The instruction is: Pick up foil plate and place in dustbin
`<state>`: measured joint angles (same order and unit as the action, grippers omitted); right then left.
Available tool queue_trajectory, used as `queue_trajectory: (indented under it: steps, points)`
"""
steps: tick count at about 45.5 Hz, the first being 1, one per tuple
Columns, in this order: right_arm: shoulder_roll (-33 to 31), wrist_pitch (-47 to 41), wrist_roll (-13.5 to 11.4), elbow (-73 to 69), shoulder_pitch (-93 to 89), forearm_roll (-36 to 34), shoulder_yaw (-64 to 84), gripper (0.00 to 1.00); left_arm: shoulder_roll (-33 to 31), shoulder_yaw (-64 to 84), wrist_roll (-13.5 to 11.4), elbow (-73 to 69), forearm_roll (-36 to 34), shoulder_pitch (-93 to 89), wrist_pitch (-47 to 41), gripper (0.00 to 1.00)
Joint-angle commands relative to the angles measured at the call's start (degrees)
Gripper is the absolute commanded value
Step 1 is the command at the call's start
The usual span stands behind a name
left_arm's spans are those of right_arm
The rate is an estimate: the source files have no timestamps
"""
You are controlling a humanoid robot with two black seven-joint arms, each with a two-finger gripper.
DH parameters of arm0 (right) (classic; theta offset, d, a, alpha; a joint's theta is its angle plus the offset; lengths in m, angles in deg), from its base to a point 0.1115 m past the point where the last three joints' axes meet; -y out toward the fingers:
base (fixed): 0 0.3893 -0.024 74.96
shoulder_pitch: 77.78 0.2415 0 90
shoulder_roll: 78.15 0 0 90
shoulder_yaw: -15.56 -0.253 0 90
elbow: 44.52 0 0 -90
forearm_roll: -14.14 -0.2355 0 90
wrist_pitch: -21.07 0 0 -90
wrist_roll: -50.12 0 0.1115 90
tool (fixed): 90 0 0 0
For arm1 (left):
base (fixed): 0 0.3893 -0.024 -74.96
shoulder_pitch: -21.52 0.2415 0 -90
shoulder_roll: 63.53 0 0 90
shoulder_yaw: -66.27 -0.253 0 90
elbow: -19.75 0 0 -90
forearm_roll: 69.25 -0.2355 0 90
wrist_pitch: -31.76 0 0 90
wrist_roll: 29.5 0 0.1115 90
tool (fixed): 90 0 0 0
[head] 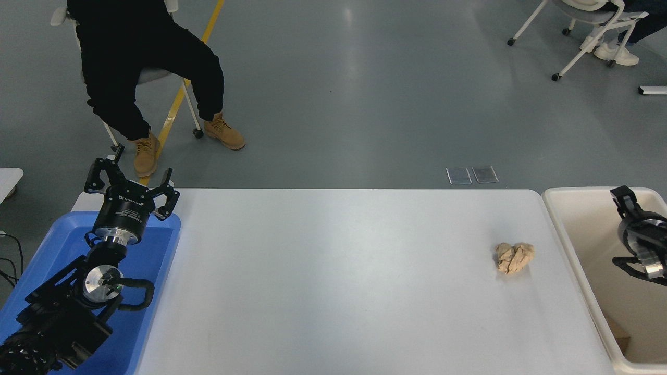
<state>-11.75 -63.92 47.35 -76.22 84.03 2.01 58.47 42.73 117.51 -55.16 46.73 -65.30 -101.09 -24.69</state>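
Observation:
The foil plate does not show anywhere in the head view. The dustbin [561, 211], a cream bin with deep walls, stands off the table's right end. My right gripper [638, 229] hangs over the dustbin's far half at the picture's right edge, partly cut off, with nothing visible in it. My left gripper [133, 183] is open and empty, parked over the blue tray [156, 260] at the lower left.
A crumpled tan paper ball [515, 257] lies on the white table [333, 281] near its right end. A person [140, 67] in black sits on a chair beyond the table's far left corner. More chairs [589, 31] stand at the far right.

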Motion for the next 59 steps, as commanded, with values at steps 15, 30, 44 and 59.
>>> queue_trajectory:
  steps: [15,30,44,59]
  points:
    - [7.2,-9.1,-7.3,-30.4,27.5,1.2,14.3,1.00,0.0,0.0,0.0,0.0,-0.1,0.0,-0.2,0.99]
    - [3.3,-22.6,-7.2,-55.6,48.2,1.2,15.6,1.00,0.0,0.0,0.0,0.0,-0.1,0.0,-0.2,0.99]
    - [2.5,-34.5,-7.1,-57.6,53.9,9.1,17.7,1.00,0.0,0.0,0.0,0.0,-0.1,0.0,-0.2,0.99]
    - [1.4,-41.5,-7.1,-57.8,57.5,10.1,17.1,1.00,0.0,0.0,0.0,0.0,-0.1,0.0,-0.2,0.99]
